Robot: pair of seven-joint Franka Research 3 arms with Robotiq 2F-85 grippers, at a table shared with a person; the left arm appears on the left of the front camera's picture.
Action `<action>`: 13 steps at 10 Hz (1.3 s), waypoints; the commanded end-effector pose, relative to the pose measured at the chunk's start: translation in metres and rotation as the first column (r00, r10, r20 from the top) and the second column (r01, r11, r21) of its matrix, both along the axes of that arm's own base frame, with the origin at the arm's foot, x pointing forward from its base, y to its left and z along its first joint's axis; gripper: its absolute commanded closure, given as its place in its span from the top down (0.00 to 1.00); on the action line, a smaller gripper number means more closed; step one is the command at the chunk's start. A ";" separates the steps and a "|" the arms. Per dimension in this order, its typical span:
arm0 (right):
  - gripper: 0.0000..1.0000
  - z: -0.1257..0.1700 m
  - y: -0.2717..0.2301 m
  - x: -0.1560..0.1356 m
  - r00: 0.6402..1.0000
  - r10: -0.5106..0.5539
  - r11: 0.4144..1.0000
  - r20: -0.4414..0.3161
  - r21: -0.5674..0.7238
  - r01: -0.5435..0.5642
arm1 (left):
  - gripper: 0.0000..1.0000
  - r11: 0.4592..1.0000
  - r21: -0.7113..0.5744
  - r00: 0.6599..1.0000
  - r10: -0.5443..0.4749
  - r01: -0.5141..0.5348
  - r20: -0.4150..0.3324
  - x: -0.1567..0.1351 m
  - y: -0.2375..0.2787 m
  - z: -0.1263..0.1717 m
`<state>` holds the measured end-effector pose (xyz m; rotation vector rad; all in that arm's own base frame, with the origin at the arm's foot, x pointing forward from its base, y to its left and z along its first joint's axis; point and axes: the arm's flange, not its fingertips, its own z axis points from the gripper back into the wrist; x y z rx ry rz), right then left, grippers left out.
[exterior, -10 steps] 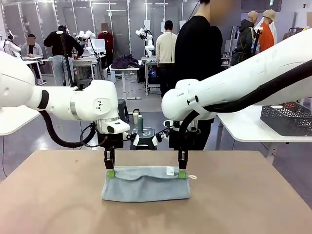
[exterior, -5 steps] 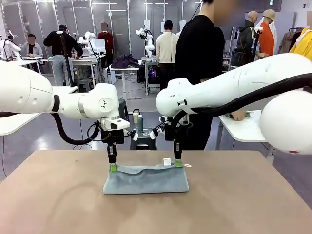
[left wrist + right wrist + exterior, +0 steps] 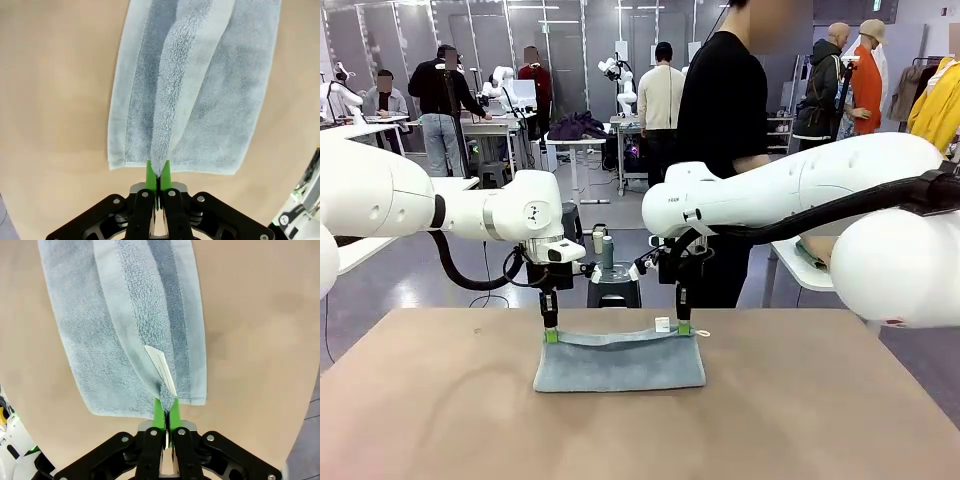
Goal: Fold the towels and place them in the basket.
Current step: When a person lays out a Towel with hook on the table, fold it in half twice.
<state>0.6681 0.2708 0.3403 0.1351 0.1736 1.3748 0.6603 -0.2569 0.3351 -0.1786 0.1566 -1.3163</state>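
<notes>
A pale blue-grey towel (image 3: 620,362) lies folded on the tan table (image 3: 440,420), its far edge lifted a little. My left gripper (image 3: 551,336) is shut on the towel's far left corner, and its green pads (image 3: 150,172) pinch a raised ridge of the towel (image 3: 190,100). My right gripper (image 3: 685,328) is shut on the far right corner, beside the white label (image 3: 662,324) and corner loop. In the right wrist view the green fingertips (image 3: 159,412) clamp the towel (image 3: 115,330) just below the label (image 3: 161,367). The basket is out of view.
A person in black (image 3: 725,140) stands just past the table's far edge, behind the right arm. A white side table (image 3: 805,268) stands at the right. Bare tabletop lies to both sides of the towel and in front of it.
Both grippers have carried the towel's held edge away from me toward the far side and lower, so the hanging fold has flattened onto the table. Both grips have stayed shut.
</notes>
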 end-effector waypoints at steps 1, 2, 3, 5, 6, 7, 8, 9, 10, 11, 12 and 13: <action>0.04 -0.003 0.001 0.005 1.000 -0.013 1.000 0.015 -0.021 0.014 | 0.04 0.998 0.048 0.999 0.034 -0.034 0.016 0.003 0.001 -0.003; 0.11 -0.004 -0.001 0.006 0.999 -0.010 1.000 0.030 -0.020 0.011 | 0.13 0.999 0.036 0.999 0.029 -0.030 0.029 0.003 0.000 -0.005; 0.29 -0.004 -0.001 0.005 0.999 -0.003 1.000 0.046 -0.005 0.003 | 0.29 0.999 0.033 0.999 0.018 -0.020 0.047 0.002 -0.001 -0.004; 0.69 -0.003 -0.001 0.004 0.997 -0.003 1.000 0.081 0.001 0.003 | 0.60 1.000 0.014 0.997 0.011 -0.012 0.077 0.002 -0.002 -0.003; 0.85 0.000 -0.002 0.004 0.994 -0.010 1.000 0.106 0.010 0.009 | 0.72 1.000 0.022 0.995 0.010 -0.012 0.099 0.001 -0.002 -0.002; 1.00 0.003 -0.004 0.005 0.991 -0.021 1.000 0.131 0.016 0.019 | 0.92 1.000 0.017 0.993 0.013 -0.015 0.115 0.002 -0.001 0.002; 1.00 0.008 -0.006 0.006 0.987 -0.034 0.999 0.159 0.017 0.031 | 1.00 0.999 0.029 0.990 0.015 -0.019 0.143 0.000 0.001 0.006; 1.00 0.011 -0.006 0.004 0.985 -0.039 0.999 0.170 0.022 0.036 | 1.00 1.000 0.021 0.989 0.008 -0.011 0.146 -0.004 0.003 0.011; 0.85 0.015 -0.005 0.001 0.986 -0.035 0.999 0.165 0.012 0.034 | 1.00 1.000 -0.002 0.991 -0.010 0.011 0.131 -0.009 0.006 0.016; 0.95 0.019 -0.006 -0.002 0.985 -0.059 0.998 0.162 0.014 0.057 | 1.00 1.000 -0.018 0.992 -0.008 0.011 0.125 -0.013 0.008 0.020; 1.00 0.025 -0.007 -0.006 0.983 -0.115 0.993 0.145 0.041 0.111 | 1.00 0.999 -0.049 0.995 0.012 -0.007 0.098 -0.018 0.011 0.025; 1.00 0.025 -0.005 -0.011 0.989 -0.114 0.993 0.096 0.018 0.113 | 1.00 0.999 -0.043 0.999 -0.022 0.024 0.046 -0.022 0.012 0.026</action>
